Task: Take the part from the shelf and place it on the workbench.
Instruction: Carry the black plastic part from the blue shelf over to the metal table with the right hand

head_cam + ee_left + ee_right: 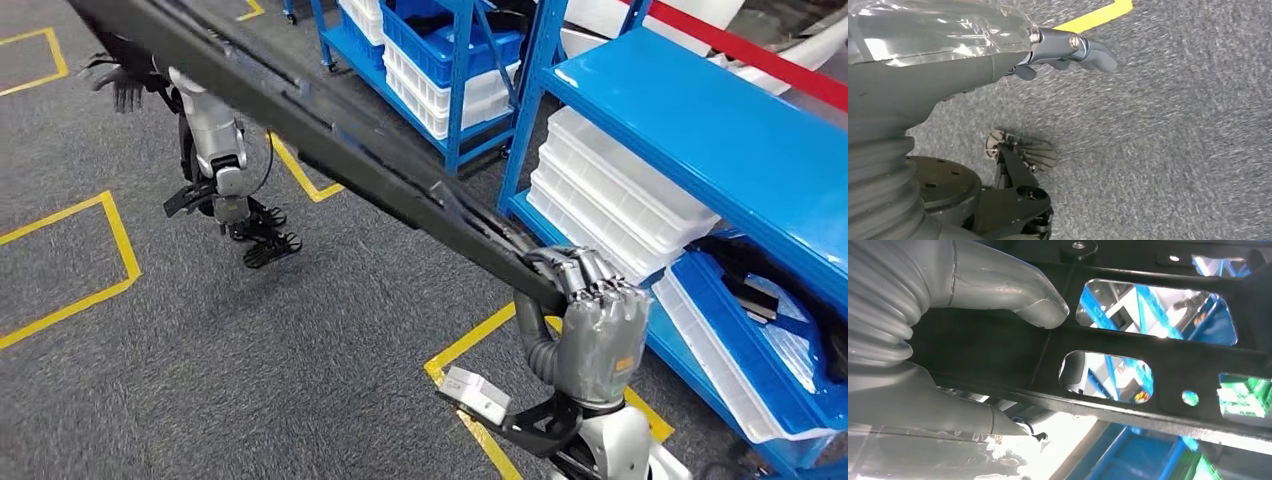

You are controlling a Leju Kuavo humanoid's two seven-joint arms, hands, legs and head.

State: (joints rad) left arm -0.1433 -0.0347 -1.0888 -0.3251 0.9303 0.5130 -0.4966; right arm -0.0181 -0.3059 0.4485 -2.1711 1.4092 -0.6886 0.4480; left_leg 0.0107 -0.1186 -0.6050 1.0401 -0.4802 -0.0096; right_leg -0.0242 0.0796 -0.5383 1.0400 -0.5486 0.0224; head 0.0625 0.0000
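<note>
The right hand (598,322) grips the long black part (330,135), its far end cut off; the left hand (262,235) hangs open.

Right robot hand (598,312), silver, grips the near end of a long black metal part (330,135) running diagonally across grey carpet floor (300,340). Left robot hand (262,238) hangs empty, fingers apart. Blue steel shelf (690,125) holds white plastic trays (610,195).

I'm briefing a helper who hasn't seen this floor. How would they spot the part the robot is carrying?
Start at the blue shelf stacked with white trays. Just in front of it, the right robot hand grips one end of the part. It is a long black bar with cut-out windows, slanting across the grey carpet, unlike the boxy bins around it.
</note>
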